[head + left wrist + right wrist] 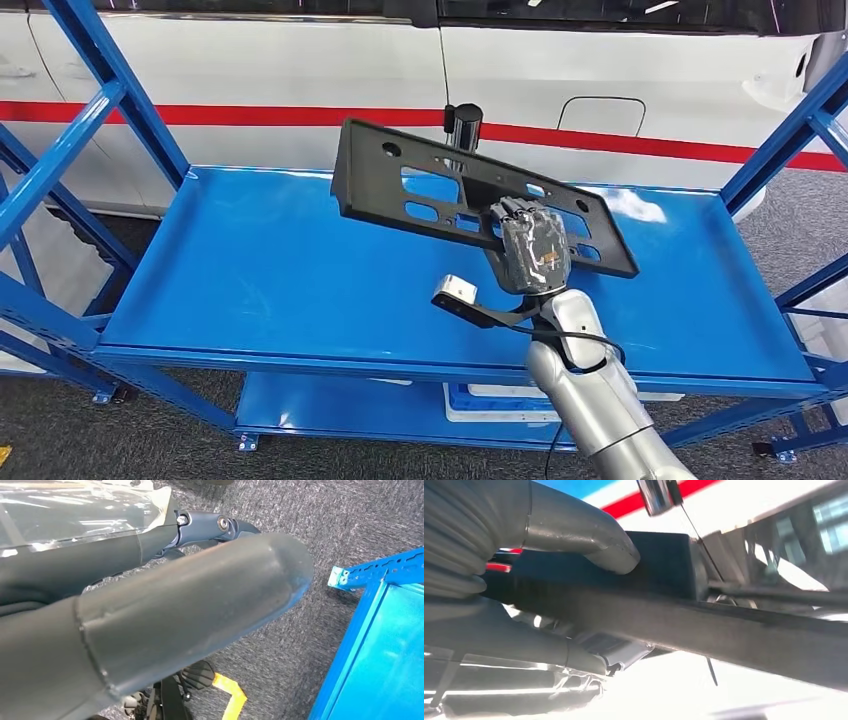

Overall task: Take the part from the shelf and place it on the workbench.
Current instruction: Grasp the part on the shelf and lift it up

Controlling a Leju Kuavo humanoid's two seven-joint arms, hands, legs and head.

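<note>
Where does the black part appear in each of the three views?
Head view: black part is at centre, lifted over the blue shelf, held by the right robot hand.
Left wrist view: not in it.
Right wrist view: dark bar across the picture, under the thumb.
Shared landmark: red stripe.

right hand (533, 248) grips black part (440, 190) | above blue shelf (260, 270)

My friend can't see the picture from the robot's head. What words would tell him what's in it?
The robot's right hand holds a flat black part with cut-out holes, lifted and tilted above a blue metal shelf. Behind the shelf is a white car with a red stripe.
</note>
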